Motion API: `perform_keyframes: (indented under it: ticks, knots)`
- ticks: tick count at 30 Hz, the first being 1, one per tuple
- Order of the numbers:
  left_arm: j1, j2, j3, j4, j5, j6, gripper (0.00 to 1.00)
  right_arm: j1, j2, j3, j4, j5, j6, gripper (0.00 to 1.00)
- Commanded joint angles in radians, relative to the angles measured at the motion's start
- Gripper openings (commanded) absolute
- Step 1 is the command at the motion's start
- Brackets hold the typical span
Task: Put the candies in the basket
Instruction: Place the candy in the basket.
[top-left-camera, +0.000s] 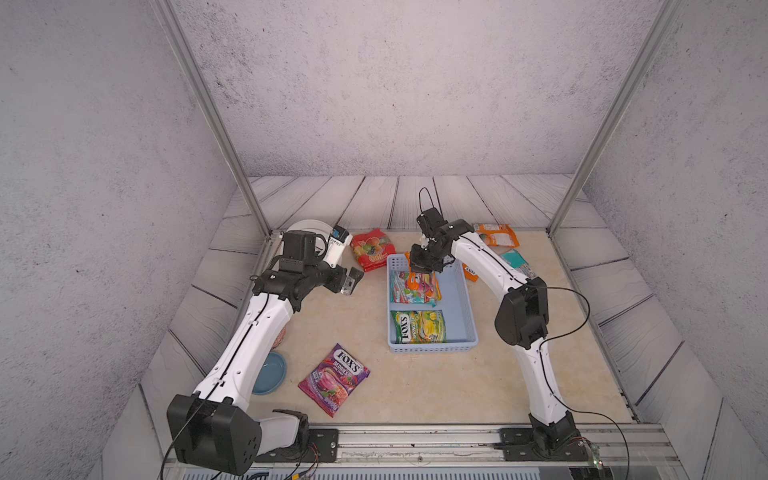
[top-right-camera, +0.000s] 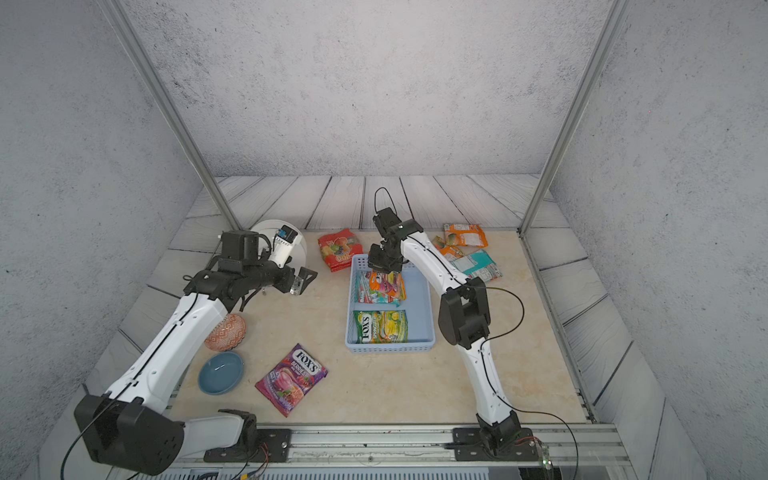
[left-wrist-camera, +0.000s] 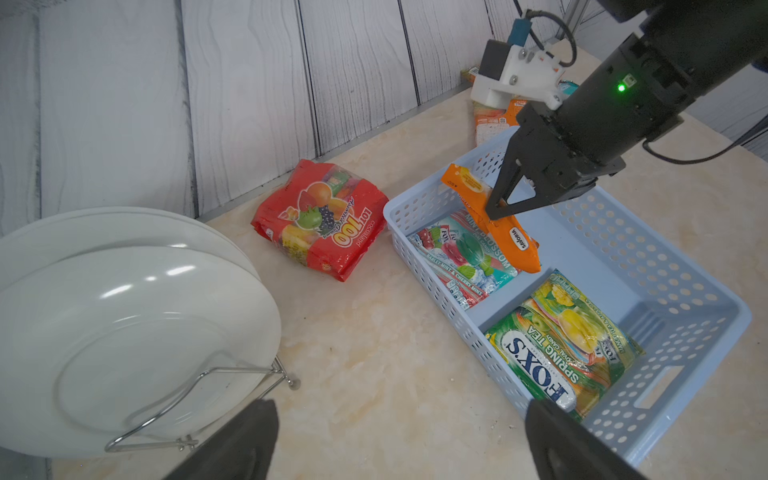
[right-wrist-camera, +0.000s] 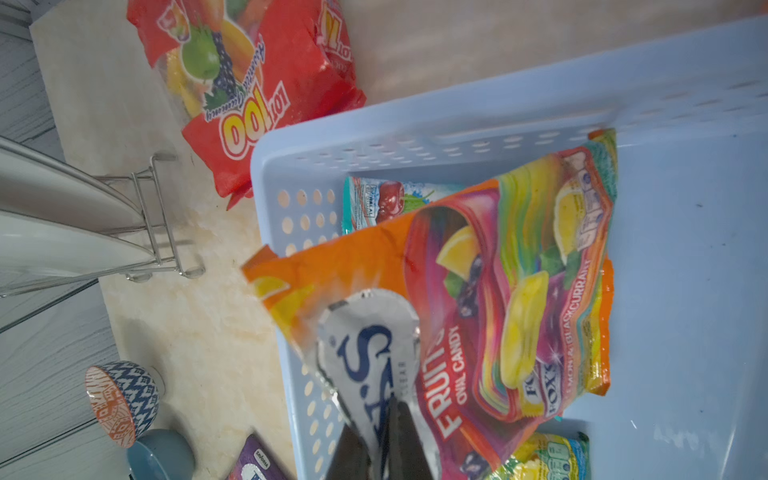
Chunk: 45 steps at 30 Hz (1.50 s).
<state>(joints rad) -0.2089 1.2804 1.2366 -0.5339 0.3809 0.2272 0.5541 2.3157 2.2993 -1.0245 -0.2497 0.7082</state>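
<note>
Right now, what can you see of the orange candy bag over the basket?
The orange candy bag is a glossy, crinkled pouch printed with lemon slices, rainbow swirls and "FRUITS OVAL CANDY". The right arm's fingers pinch its logo end, so it hangs tilted over the pale blue basket, above a teal mint bag. Whether the two bags touch is unclear.

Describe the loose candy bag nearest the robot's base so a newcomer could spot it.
Start at the pale blue basket mid-table, look toward the robot's base, on its left arm's side. Near a round blue bowl, the purple bag lies flat on the tabletop. It alone is purple and reads FOX'S BERRIES; the rest are red, orange, teal or green.
</note>
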Motion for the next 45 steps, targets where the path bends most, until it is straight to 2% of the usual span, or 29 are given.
perform_keyframes:
  ticks: [1, 3, 8, 15, 19, 27, 36, 41, 45]
  knots:
    - [0.011, -0.016, -0.004, -0.002, 0.012, 0.001, 1.0, 0.017, 0.061, 0.063, -0.004, -0.019, 0.016, 0.0]
    - [0.01, -0.018, -0.023, 0.015, 0.001, 0.008, 0.99, 0.024, 0.074, 0.078, 0.011, -0.016, 0.019, 0.0]
    - [0.009, -0.022, -0.009, 0.004, 0.014, 0.0, 0.99, 0.024, 0.089, 0.122, 0.0, -0.023, 0.021, 0.19]
    - [0.011, -0.027, -0.017, 0.009, 0.014, 0.003, 0.99, 0.024, 0.01, 0.087, 0.005, 0.078, -0.075, 0.41]
    - [0.009, -0.021, -0.023, 0.021, 0.008, 0.005, 0.99, 0.01, -0.032, 0.079, -0.006, 0.137, -0.151, 0.45]
    - [0.009, -0.018, -0.029, 0.023, 0.014, 0.006, 0.99, -0.03, -0.117, 0.011, -0.039, 0.366, -0.365, 0.53]
    - [0.009, -0.02, -0.032, 0.022, 0.019, -0.001, 0.99, -0.112, -0.192, -0.065, -0.027, 0.532, -0.47, 0.62]
    - [0.009, -0.026, -0.027, 0.02, 0.005, 0.0, 0.99, -0.16, -0.224, -0.135, 0.011, 0.584, -0.521, 0.68]
    - [0.009, -0.024, -0.029, 0.018, 0.019, -0.004, 0.99, -0.193, -0.22, -0.166, 0.013, 0.641, -0.55, 0.76]
